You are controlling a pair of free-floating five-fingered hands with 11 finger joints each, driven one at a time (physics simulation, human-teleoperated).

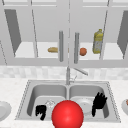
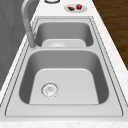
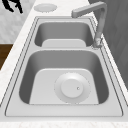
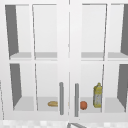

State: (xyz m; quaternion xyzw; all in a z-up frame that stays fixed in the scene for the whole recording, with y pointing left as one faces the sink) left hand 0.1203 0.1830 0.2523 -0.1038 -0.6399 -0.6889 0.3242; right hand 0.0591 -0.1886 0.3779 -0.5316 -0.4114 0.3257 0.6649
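A large red ball (image 1: 67,114) shows low in the front view, before the sink's front rim, and neither hand touches it. My left hand (image 1: 40,111) hovers just left of it over the left basin's front edge, fingers hanging loosely down and holding nothing. My right hand (image 1: 98,103) floats right of the ball over the right basin, open with its fingers spread upward. A white plate (image 1: 83,105) (image 3: 72,88) lies in the right basin beside that hand. In the right side view a hand (image 3: 13,5) hangs at the far left corner, off the counter's front.
The steel double sink (image 1: 67,85) has a faucet (image 1: 68,75) at the back and a drain (image 2: 49,89) in the left basin. Plates sit on the counter at left (image 1: 3,110) and right (image 2: 75,8), the right one with food. The closed glass cabinet holds a bread roll (image 4: 53,103), an orange fruit (image 4: 83,105) and a bottle (image 4: 97,95).
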